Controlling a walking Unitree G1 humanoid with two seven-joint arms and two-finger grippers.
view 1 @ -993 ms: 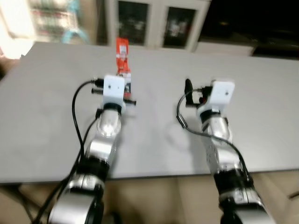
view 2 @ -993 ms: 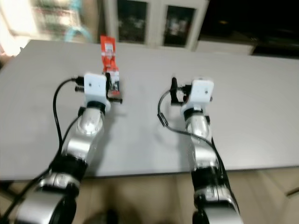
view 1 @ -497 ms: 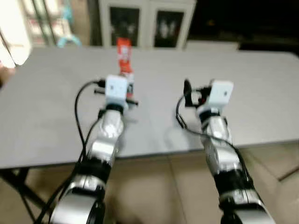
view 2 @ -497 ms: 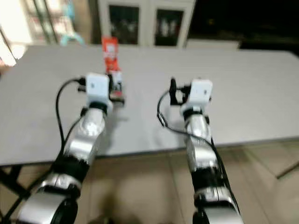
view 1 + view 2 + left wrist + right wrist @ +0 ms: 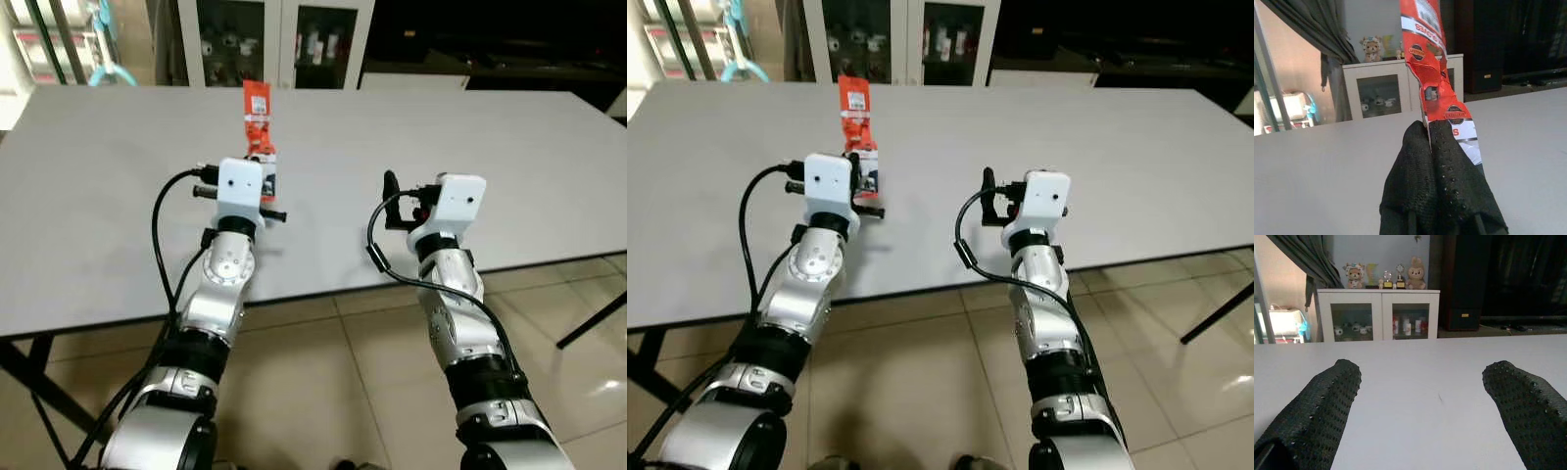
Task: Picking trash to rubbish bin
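Observation:
A torn red glove wrapper (image 5: 259, 122) stands upright above the grey table (image 5: 108, 215), pinched at its lower end by my left gripper (image 5: 1431, 139), which is shut on it. In the left wrist view the wrapper (image 5: 1436, 83) rises from between the two black fingers (image 5: 1415, 171). My right gripper (image 5: 1422, 401) is held over the table's front part, open, with nothing between its fingertips (image 5: 1334, 387). Both silver arms reach forward from the near edge of the table.
The long grey table (image 5: 1117, 157) spans the view, and its near edge lies under my forearms. Beige tiled floor (image 5: 323, 392) is below. A white glass-door cabinet (image 5: 265, 44) stands behind the table. A black table leg (image 5: 588, 318) slants at the right.
The camera has pulled back from the table, so more floor shows beneath the arms. The left gripper still holds the wrapper and the right stays open.

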